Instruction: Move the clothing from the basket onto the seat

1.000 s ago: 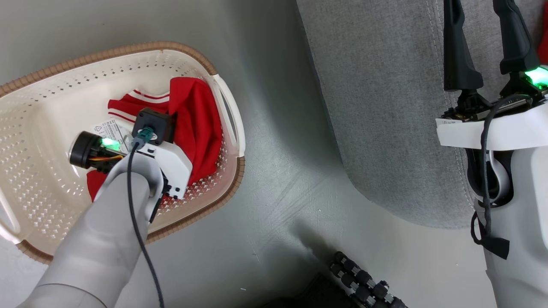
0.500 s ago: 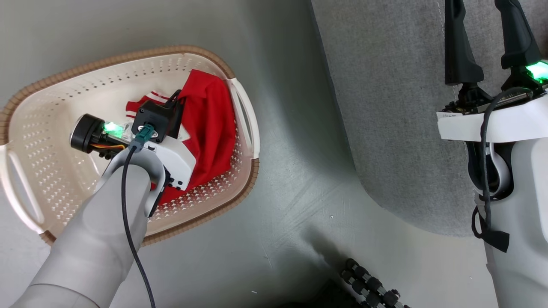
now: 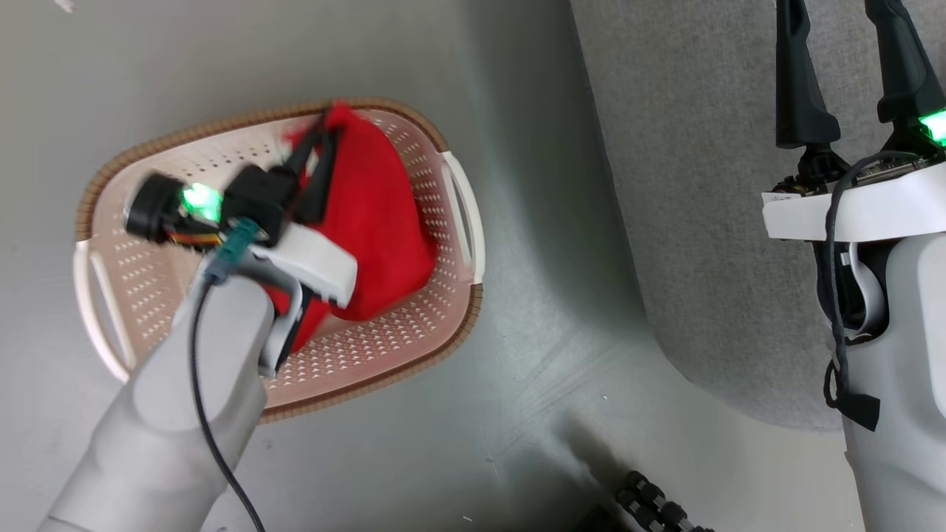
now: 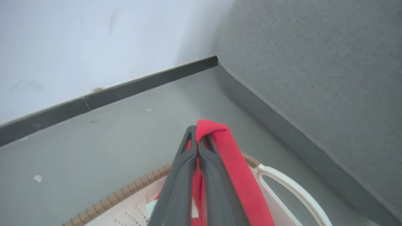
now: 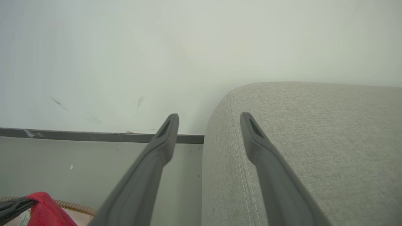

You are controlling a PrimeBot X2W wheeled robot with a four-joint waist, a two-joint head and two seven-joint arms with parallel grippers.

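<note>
The clothing, a red garment, is pinched at a fold between the closed jaws of the left gripper. Its top bunches just past the tips and the rest drapes down from them into the basket underneath. The step in hand looks like lifting it clear. It would be best to raise it straight up until the lowest hem is above the brown rim, so the cloth does not drag the light basket. Then carry it sideways to the seat, which lies to the right of the jaws across a strip of floor, and release only once most of the cloth is over the cushion. The right gripper hangs over the seat's edge with its jaws spread wide and nothing between them, and is best kept out of the path. The head view is blurred around the left gripper, so I cannot tell whether one piece or more is caught. The garment's lower end is behind the wrist, and the seat is cut off at the frame edges.
</note>
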